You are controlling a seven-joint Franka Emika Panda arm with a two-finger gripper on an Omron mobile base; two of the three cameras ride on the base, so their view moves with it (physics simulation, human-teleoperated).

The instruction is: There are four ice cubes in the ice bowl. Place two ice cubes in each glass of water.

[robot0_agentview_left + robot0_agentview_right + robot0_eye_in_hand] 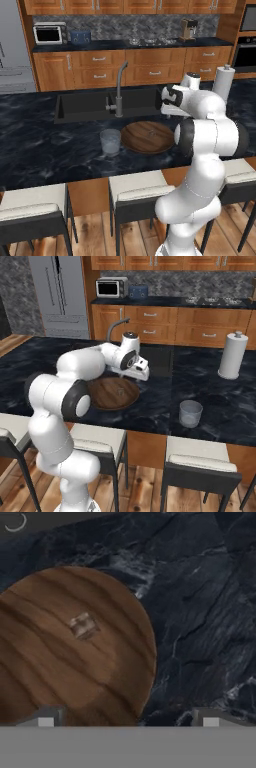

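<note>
Glassy ice cube [84, 625] sits at ten o'clock of your released gripper [127, 721]; descending straight, you'd miss it.

Hand cam looking down on ice bowl [60, 662], jaws spread wide

Gripper [127, 719] hanging over the bowl's rim where wood is meeting dark marble counter [200, 612]; one clear ice cube [84, 625] sitting in the bowl; one fingertip [45, 718] showing over wood, the other over counter.
</note>
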